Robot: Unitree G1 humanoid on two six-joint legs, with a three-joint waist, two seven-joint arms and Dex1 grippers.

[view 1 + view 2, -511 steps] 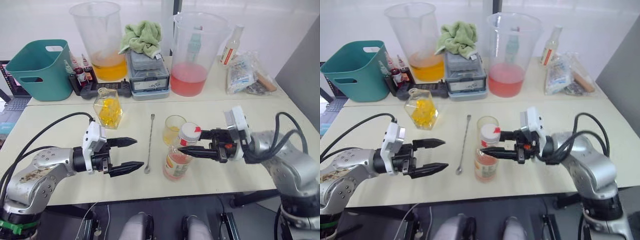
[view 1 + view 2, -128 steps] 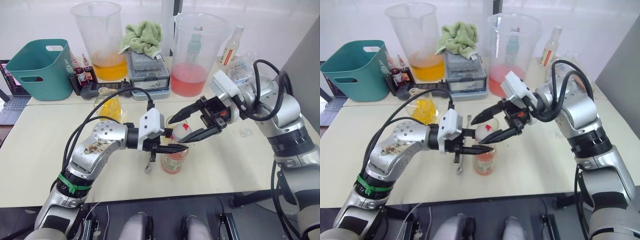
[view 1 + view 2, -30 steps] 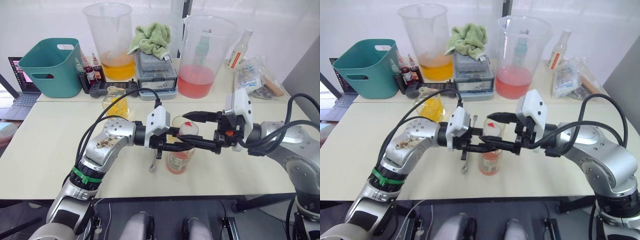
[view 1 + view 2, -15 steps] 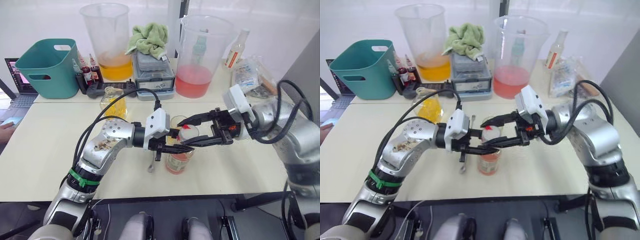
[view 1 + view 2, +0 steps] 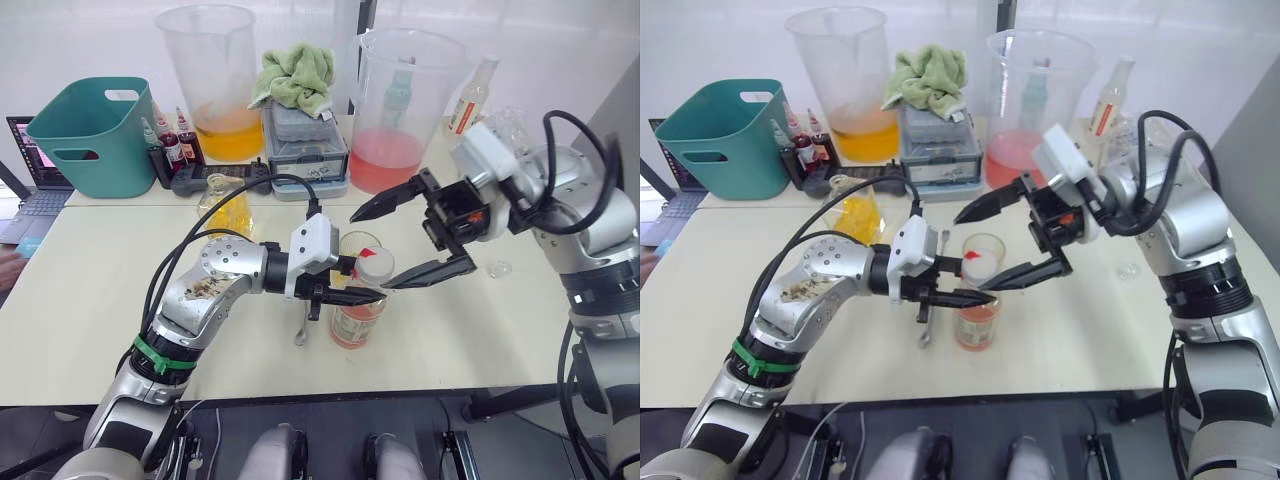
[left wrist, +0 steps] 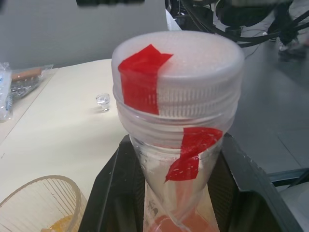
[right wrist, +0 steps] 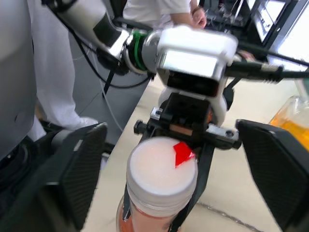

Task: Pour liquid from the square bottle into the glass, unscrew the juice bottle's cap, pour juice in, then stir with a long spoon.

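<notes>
Left gripper: fingers clamp juice bottle neck, bottle upright on surface, glass just behind. Cap on. Right gripper: fingers spread wide; centre over cap, close squarely, twist.

The juice bottle is clear, glossy plastic, and its cap is matt, frosted whitish plastic with a ribbed rim and a strip of shiny red tape. The counter is smooth, matt cream; the long spoon is thin bright metal, the towel rumpled green cloth.
</notes>
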